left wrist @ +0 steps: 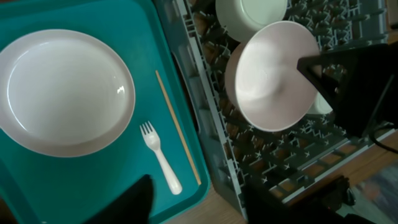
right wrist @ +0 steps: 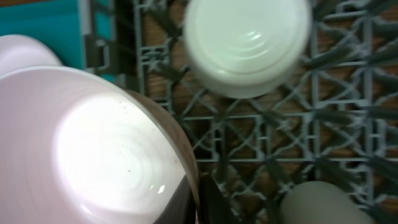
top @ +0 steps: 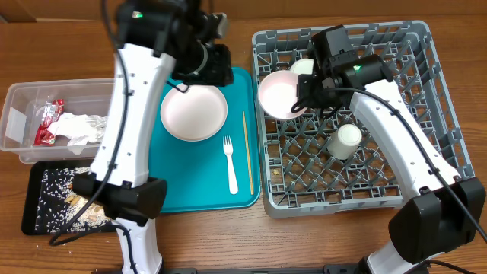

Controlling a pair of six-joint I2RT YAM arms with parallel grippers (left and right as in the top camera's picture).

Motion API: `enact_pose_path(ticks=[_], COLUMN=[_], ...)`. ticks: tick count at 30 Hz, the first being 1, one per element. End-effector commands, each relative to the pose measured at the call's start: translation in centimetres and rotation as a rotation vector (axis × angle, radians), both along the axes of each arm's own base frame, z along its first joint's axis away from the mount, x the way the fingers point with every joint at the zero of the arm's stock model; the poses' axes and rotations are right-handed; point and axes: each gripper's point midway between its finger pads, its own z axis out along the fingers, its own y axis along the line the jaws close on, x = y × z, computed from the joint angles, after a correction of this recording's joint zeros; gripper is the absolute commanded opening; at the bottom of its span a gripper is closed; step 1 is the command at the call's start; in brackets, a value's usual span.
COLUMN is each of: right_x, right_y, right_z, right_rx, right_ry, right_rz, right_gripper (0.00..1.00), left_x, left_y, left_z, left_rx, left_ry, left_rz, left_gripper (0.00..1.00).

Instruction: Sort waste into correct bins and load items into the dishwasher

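Over the grey rack (top: 380,190), right gripper (top: 303,96) grips the bowl (top: 278,95).

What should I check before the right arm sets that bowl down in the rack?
1. Right jaws clamped on the held bowl rim: ok.
2. Held bowl over the grey rack, not the teal tray: ok.
3. Gap to the second bowl already in the rack: cannot tell, the two overlap in the overhead and left wrist views.
4. Cup out of the drop spot: ok, it lies apart, toward the rack's middle.
5. Left jaws open, empty, above the tray: ok.
6. Plate, fork, chopstick loaded: not ok, all on the tray.
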Motion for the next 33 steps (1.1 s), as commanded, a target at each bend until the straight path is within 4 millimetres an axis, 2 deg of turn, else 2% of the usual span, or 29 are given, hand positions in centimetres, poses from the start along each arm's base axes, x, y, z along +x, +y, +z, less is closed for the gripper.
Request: enact_pose_path(ticks=[1,4,6,9,14,17,21,24,28,33], right_x=[2.8,4.8,5.9,6.4,6.1,6.0,6.0,6.5,7.1,6.9], right_y=[-6.4,-11.5,-15.4,-17.7,-22.1,-23.2,-23.7,-24.3,-23.9,-23.1], right_z=[1.7,5.4,9.4,10.9,10.7,9.9,8.9,7.6,5.1,4.1], right_rx=[-0.321,-0.564,-0.740,-0.769,-0.850,-0.934,-1.015,-1.136,-1.184,-1.203], right_ry=[-0.163,-0.340,-0.482,-0.539,-0.521,-0.496,-0.470,-0.407,-0.335,-0.302], right_rz=[-0.179,-0.370,-0.521,-0.610,-0.731,-0.769,-0.786,-0.748,-0.666,-0.614], right_gripper=[0.04,0.04,0.04,0.04,0.04,0.04,0.04,0.04,0.04,0.04], left_x=[-0.3,0.0,0.1,0.1,0.1,0.1,0.1,0.1,0.1,0.1], left_y=[0.2,1.0,1.2,1.2,1.2,1.2,1.2,1.2,1.2,1.2], left_z=[1.5,0.9,0.8,0.8,0.8,0.8,0.8,0.8,0.8,0.8], left_rx=[-0.047,0.003,0.019,0.020,0.019,0.019,0.019,0.020,0.019,0.019], left_ry=[-0.027,-0.032,-0.036,-0.036,-0.036,-0.036,-0.036,-0.036,-0.036,-0.036], left_rz=[-0.016,0.002,0.007,0.007,0.007,0.007,0.007,0.007,0.007,0.007], left_gripper=[1.00,1.00,1.00,1.00,1.00,1.00,1.00,1.00,1.00,1.00])
